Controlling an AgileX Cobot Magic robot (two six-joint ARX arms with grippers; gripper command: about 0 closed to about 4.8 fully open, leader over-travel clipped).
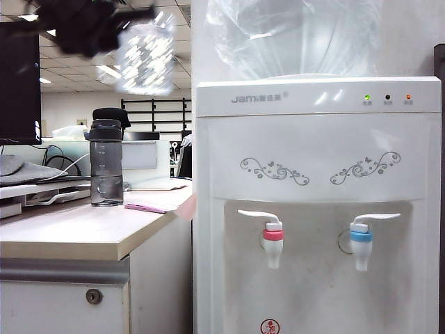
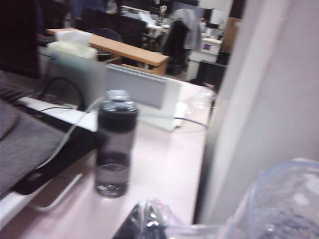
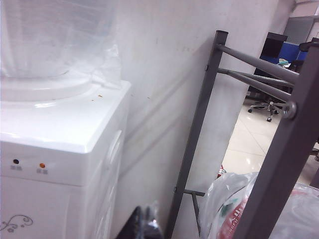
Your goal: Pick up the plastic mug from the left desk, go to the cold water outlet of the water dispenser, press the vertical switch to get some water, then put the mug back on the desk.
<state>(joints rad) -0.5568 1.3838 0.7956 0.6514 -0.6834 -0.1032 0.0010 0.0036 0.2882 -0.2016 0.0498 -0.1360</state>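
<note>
I am in an open-plan office: ceiling light panels (image 1: 111,71), a desk (image 1: 76,233) with monitor (image 1: 19,83), swivel chair (image 3: 269,107), water dispenser (image 1: 316,209).

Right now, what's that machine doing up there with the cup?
The left end effector has the mug gripped and lifted high above the desk, beside the water dispenser. It is nowhere near the blue cold tap yet. The right end effector sits idle by the dispenser's side; its jaws can't be made out.

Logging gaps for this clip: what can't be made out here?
- Left gripper: exterior view, motion-blurred, fingers indistinct around the crinkled clear plastic mug.
- Mug's handle: left wrist view, cut off by the picture's edge.
- Right gripper: right wrist view, only a dark tip shows.
- Smoky-grey bottle: blurred.
</note>
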